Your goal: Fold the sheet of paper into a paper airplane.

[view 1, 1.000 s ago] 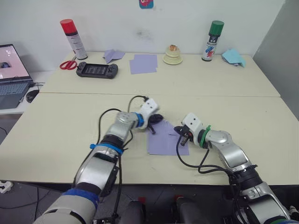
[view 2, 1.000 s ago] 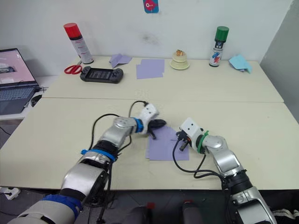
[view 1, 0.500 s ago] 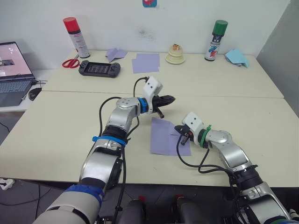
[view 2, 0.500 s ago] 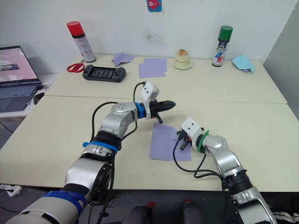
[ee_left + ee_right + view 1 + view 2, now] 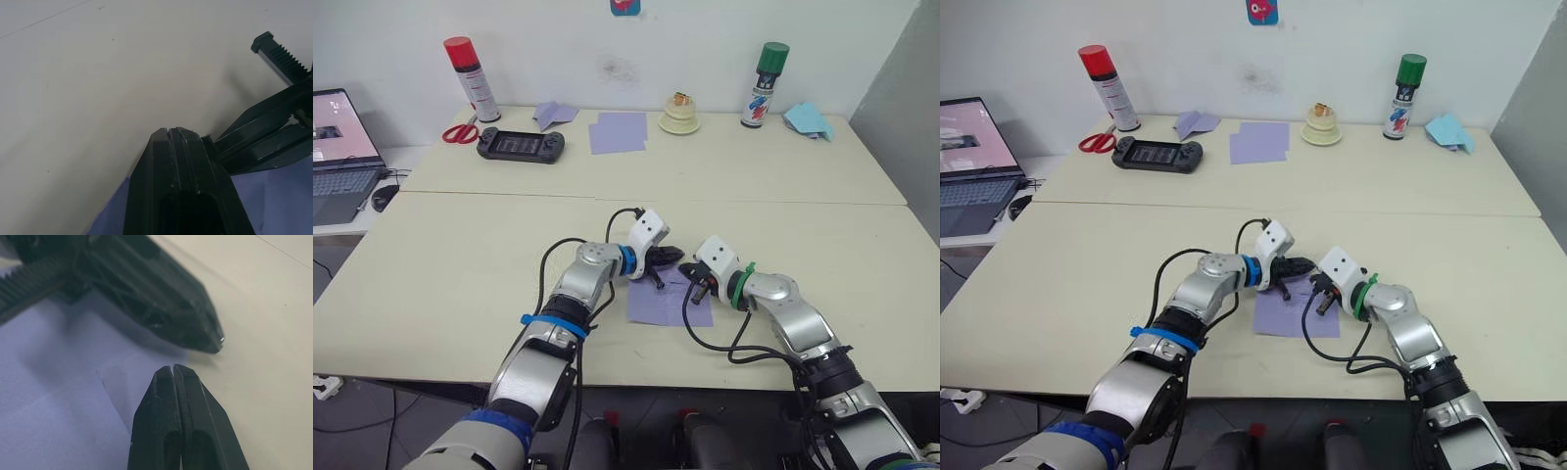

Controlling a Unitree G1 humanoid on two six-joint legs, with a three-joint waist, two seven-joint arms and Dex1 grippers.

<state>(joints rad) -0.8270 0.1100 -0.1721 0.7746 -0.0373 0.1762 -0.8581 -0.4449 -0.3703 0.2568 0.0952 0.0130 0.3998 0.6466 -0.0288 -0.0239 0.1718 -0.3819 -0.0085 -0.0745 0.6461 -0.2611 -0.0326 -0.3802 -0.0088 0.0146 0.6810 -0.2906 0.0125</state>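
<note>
Lowered from above the tabletop [image 5: 460,255], the left gripper [image 5: 668,260] is pressed, fingers together like the right gripper's [image 5: 690,275], onto the sheet of paper [image 5: 668,304]; creasing seems next.

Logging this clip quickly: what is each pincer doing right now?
Left pincer: shut, empty, tips over the far edge of the purple paper.
Right pincer: shut, empty, tips close to the left one, over the paper.
</note>
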